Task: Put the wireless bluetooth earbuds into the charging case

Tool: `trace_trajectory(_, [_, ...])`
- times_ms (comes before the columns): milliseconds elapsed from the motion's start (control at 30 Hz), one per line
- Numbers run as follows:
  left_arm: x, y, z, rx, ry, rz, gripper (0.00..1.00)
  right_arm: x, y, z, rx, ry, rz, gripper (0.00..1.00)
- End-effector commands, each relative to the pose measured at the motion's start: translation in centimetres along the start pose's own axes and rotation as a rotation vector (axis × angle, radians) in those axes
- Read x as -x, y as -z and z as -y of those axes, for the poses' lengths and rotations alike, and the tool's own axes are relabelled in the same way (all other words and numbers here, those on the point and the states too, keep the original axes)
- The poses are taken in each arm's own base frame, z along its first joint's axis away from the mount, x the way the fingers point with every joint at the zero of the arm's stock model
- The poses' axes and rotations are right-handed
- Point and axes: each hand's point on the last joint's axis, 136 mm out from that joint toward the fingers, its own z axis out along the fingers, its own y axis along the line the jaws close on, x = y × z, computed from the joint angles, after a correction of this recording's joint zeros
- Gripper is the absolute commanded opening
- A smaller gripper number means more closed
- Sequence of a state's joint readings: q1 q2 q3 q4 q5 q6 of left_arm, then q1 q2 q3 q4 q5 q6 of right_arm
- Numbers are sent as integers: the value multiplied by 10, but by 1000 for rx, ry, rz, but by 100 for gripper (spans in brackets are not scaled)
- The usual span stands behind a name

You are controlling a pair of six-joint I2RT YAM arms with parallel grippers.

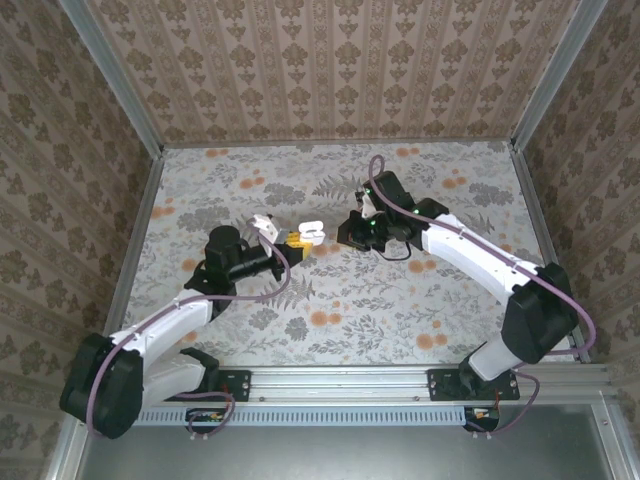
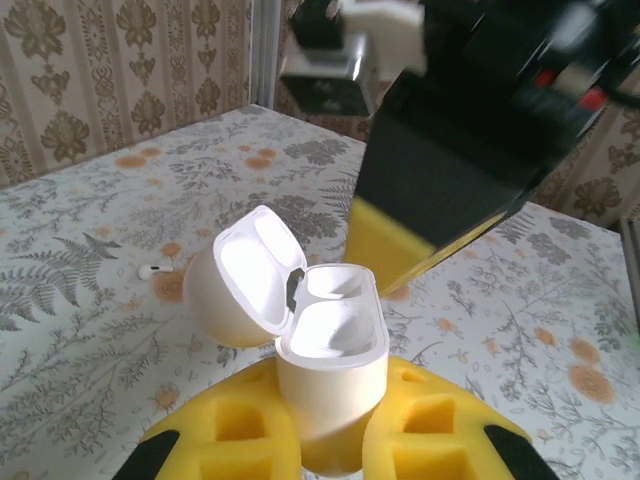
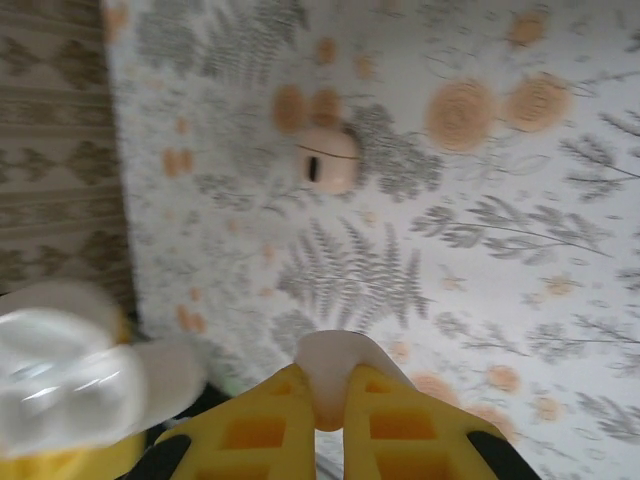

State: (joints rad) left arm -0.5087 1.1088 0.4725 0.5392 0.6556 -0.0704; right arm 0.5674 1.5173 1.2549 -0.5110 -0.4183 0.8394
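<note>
My left gripper [image 2: 330,425] is shut on the white charging case [image 2: 332,375], holding it upright by its lower body. The lid [image 2: 245,280] hangs open to the left and both wells look empty. In the top view the case [image 1: 312,231] sits at the left gripper's [image 1: 293,238] yellow tips, mid-table. My right gripper [image 3: 335,400] is shut on a small white earbud [image 3: 338,365], pinched between its yellow pads. The right gripper [image 1: 350,231] hovers just right of the case, its finger [image 2: 385,245] close behind the case. Another tiny white earbud [image 2: 150,268] lies on the table.
A small pale rounded piece with a dark slot [image 3: 328,160] lies on the floral tabletop [image 1: 330,310] ahead of the right gripper. Patterned walls [image 1: 330,70] enclose the table on three sides, with metal posts at the far corners.
</note>
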Motion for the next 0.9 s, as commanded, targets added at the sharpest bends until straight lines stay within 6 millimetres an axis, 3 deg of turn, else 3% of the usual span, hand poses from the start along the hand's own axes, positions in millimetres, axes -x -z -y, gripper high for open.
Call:
trace_trajectory(0, [24, -1, -5, 13, -63, 89, 0, 11, 35, -51, 177, -6, 64, 10])
trace_trajectory(167, [25, -4, -17, 75, -68, 110, 0, 18, 49, -71, 268, -43, 116, 10])
trace_trajectory(333, [30, -4, -21, 120, -75, 173, 0, 20, 49, -99, 382, -76, 122, 10])
trace_trajectory(500, [37, -5, -12, 110, -101, 199, 0, 18, 42, -130, 469, -52, 120, 10])
trace_trajectory(867, [64, 3, -3, 114, -100, 279, 0, 22, 46, -141, 549, -50, 182, 10])
